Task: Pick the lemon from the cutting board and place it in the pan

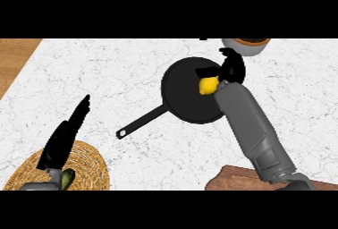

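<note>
The right hand is seen at about one o'clock in the head view, stretched out over the black pan, and its fingers are open, beyond the lemon. The lemon, let go, is seen at the pan's right-hand side, against the dark inner surface; whether it touches the pan's floor cannot be told. The grey right forearm is laid across the pan's rim at four o'clock and runs down toward five o'clock of the view.

The pan's handle is pointed toward seven o'clock, out across the white marble counter. At one o'clock, just beyond the hand, a pale bowl with something brown inside is cut by the top edge. A reddish wooden cutting board is glimpsed at five o'clock, partly hidden by the forearm.

Down at eight o'clock the left hand is held up with its fingers straight and close together, resting above a round woven mat. A small green thing is caught just beside its wrist; what it is cannot be made out.
</note>
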You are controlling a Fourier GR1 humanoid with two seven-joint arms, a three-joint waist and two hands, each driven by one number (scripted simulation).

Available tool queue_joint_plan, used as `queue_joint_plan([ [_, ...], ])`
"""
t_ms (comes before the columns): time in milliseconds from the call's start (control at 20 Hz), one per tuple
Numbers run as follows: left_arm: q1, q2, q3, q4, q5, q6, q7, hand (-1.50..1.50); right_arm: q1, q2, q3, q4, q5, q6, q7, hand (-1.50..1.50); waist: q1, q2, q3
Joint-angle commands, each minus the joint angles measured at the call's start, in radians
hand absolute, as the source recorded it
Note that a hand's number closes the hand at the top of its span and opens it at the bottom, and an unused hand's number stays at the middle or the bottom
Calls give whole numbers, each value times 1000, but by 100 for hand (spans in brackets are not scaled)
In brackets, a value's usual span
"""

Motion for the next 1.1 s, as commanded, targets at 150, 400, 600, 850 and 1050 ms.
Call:
queue_joint_plan([
  [150,-34,-11,9,7,-7,16,37,0,-24,0,-27,6,-103,-303,-214,-150,-22,-10,-1],
  [400,48,-11,21,10,-6,26,-28,0,-24,0,-113,10,-132,-464,-265,-150,-51,-17,-3],
  [600,38,10,46,-24,-5,25,32,0,41,0,-131,-29,-201,-537,-303,-150,-79,-31,-2],
  [850,155,-29,7,-69,-40,60,-6,0,303,0,-77,-294,-285,-485,-459,-150,-115,-45,-3],
  [1050,141,18,69,-70,7,15,3,0,512,-2,38,-496,-216,-445,-386,-150,-135,-50,-5],
])
